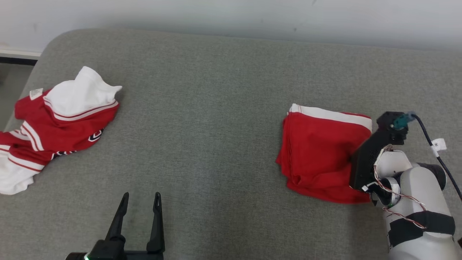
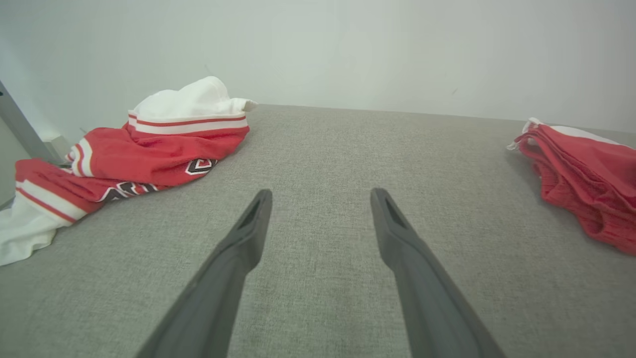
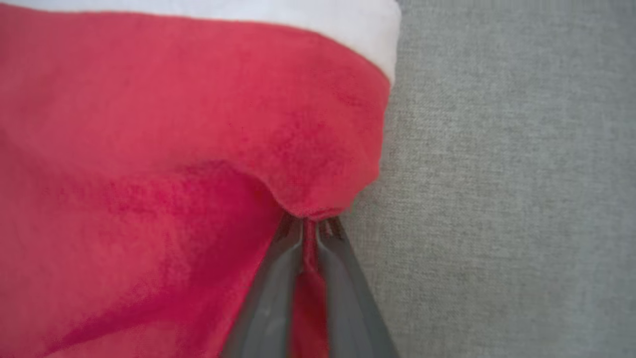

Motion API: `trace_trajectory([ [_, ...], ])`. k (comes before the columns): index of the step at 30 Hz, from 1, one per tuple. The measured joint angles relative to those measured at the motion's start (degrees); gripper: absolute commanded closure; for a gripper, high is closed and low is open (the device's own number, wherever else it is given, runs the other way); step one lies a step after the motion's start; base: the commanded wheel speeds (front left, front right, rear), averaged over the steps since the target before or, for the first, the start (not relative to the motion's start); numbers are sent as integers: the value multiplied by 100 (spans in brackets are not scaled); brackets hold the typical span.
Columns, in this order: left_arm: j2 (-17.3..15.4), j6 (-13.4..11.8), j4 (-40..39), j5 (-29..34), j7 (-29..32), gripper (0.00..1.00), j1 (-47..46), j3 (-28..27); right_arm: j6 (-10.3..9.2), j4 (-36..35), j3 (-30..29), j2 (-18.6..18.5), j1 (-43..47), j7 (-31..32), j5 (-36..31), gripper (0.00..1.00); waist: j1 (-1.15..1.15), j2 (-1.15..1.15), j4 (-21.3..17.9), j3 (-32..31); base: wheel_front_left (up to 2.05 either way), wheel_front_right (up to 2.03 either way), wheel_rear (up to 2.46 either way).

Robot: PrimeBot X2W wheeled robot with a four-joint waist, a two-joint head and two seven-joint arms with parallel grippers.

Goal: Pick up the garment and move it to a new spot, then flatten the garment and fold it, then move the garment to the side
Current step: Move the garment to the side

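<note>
One folded red-and-white cloth garment (image 1: 317, 155) on grey woven cushion (image 1: 223, 90), edge pinched by right gripper (image 3: 310, 226), likely for moving aside; left gripper (image 1: 141, 196) spread wide, empty.

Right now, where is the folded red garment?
In the head view the folded red garment lies on the right side of the grey cushion, its edge pinched by the right gripper, far from the crumpled jersey at the left.

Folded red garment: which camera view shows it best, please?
The head view: nearly the whole garment lies in sight on the grey surface. The left wrist view catches one part of it at the right edge. The right wrist view is a close-up, where the right hand pinches a red fold.
</note>
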State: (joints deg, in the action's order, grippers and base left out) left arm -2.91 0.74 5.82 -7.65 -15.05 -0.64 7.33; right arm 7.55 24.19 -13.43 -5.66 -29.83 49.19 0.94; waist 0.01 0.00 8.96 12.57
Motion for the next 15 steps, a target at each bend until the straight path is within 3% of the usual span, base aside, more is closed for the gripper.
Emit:
trace_trajectory([
  [5, -1, -2, -80, 37, 1, 0, -72, -58, 7, -34, 637, -393, -151, -12, 111, 100, 0, 0, -259, 88, 0, 0, 0],
  [15, -27, 193, -391, 301, 0, 0, -385, -110, 2, -277, 1822, -2063, -408, 78, 538, 100, 0, 1, -1137, 350, 0, 0, 0],
])
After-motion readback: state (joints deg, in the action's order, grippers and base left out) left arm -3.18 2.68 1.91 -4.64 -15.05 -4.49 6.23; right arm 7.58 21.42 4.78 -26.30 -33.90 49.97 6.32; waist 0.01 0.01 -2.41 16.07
